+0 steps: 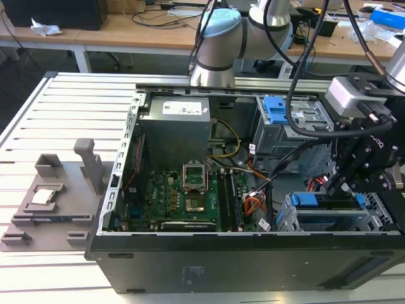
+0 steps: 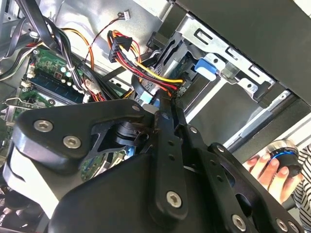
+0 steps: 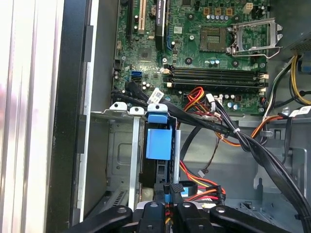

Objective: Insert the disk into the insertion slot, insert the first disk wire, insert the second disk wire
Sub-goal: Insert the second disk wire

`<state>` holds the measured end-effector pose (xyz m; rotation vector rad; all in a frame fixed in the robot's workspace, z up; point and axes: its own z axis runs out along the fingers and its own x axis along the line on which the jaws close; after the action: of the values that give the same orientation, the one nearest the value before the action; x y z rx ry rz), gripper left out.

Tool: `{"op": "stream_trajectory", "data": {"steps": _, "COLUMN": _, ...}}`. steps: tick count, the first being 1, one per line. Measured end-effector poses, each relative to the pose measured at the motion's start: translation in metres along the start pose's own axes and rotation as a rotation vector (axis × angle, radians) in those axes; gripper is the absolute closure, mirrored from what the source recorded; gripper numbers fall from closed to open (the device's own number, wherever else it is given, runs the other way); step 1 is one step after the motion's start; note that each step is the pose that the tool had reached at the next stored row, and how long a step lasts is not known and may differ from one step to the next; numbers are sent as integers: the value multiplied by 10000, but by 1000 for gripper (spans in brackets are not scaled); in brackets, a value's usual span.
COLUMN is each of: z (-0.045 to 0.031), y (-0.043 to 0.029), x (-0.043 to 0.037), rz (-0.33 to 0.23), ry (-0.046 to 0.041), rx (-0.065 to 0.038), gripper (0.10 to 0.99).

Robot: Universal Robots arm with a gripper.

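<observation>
Looking across a slatted bench [image 1: 38, 114] carrying an open computer case [image 1: 190, 266], laid on its side so that the inside is facing up and reachable from above. Reaching in from the far edge with the robot arm [image 1: 221, 38] and bending down toward the insertion slot [image 1: 297, 220] at the exterior view's right, near the case's front edge.

Finding the disk [image 1: 305, 200] already lying inside that low silver cage, its blue carrier showing at both ends. Hovering the gripper [image 1: 334, 185] right over it, probably working on the cabling rather than the drive.

Holding the fingers [image 2: 163, 141] drawn almost together, apparently pinching the end of a disk wire [image 2: 155, 77], a red, yellow and black bundle running to the back of the drive; judging the grip as likely, since the contact itself is hidden.

Crowding the approach:
- a sheaf of black cables [image 3: 252, 145] sweeping across just beside the cage
- the motherboard [image 1: 183, 196] close to the left of them
- a taller grey cage [image 1: 285, 126] with a blue tab standing farther back

Noting a person's hand [image 2: 265, 170] outside the case, resting on a blue-ringed knob [image 2: 284, 154].
</observation>
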<state>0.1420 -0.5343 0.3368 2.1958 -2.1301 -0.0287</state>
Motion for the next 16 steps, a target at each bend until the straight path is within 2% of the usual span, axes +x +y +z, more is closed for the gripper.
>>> {"op": "stream_trajectory", "data": {"steps": 7, "z": 9, "y": -1, "x": -1, "rz": -1, "ry": -7, "rx": 0, "gripper": 906}}
{"op": "stream_trajectory", "data": {"steps": 8, "z": 9, "y": -1, "x": -1, "rz": -1, "ry": -6, "rx": 0, "gripper": 843}}
{"op": "stream_trajectory", "data": {"steps": 9, "z": 8, "y": -1, "x": -1, "rz": -1, "ry": -7, "rx": 0, "gripper": 843}}
{"op": "stream_trajectory", "data": {"steps": 12, "z": -46, "y": 8, "x": 1, "rz": -1, "ry": -12, "rx": 11, "gripper": 843}}
{"op": "stream_trajectory", "data": {"steps": 16, "z": -62, "y": 15, "x": 2, "rz": -1, "ry": -4, "rx": 18, "gripper": 843}}
